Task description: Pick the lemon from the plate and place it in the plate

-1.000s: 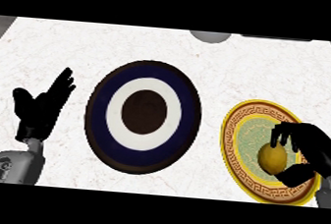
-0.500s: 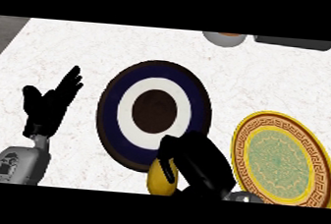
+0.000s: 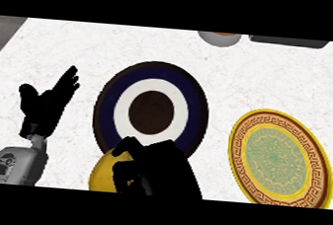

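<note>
1. Lemon is held by right hand, fingers curled round it, at near rim of dark ringed plate (likely the drop target).
2. Gold plate sits right, bare.
3. Left hand is rested left, fingers straight.

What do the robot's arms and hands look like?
Both hands are matt black, with fingers and a thumb like a person's: the left hand and the right hand. The left forearm is a light grey shell with small dark markings. The right forearm is hidden.
</note>
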